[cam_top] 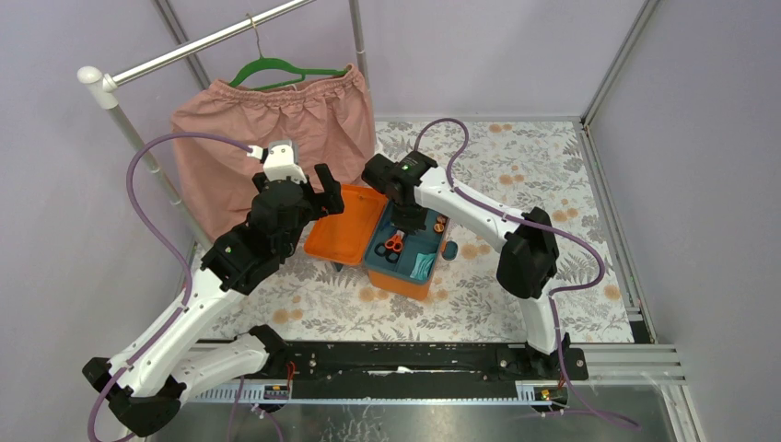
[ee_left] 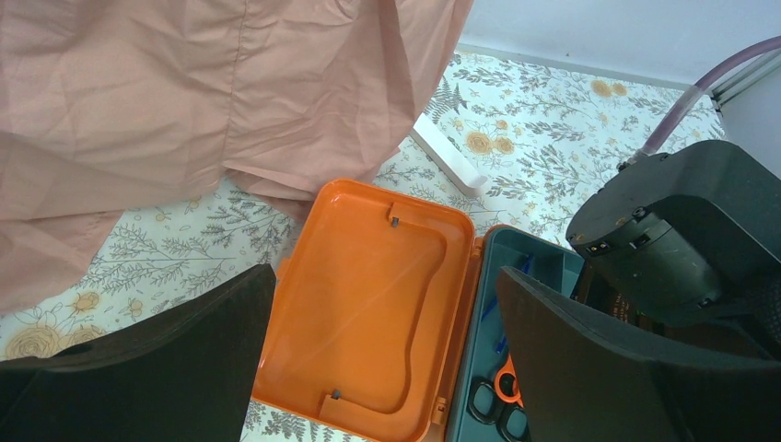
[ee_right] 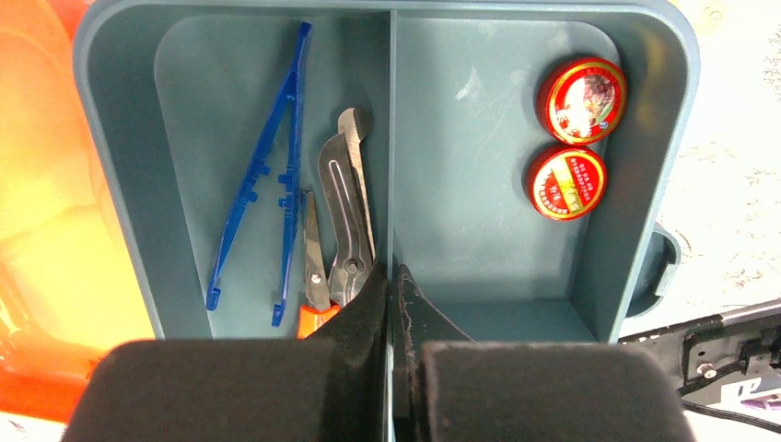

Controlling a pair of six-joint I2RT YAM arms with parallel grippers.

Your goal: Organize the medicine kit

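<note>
Top view: the open medicine kit lies under the right gripper, right of the left gripper.
Left wrist: its fingers gape wide above the orange lid.
Right wrist: fingers pinch the insert tray divider, with 2 red tins ahead-right.

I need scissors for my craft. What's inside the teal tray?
Left side of the tray: blue tweezers, two pairs of scissors. Right side: two red tins. The right hand, pinching the divider, covers the near end.
</note>
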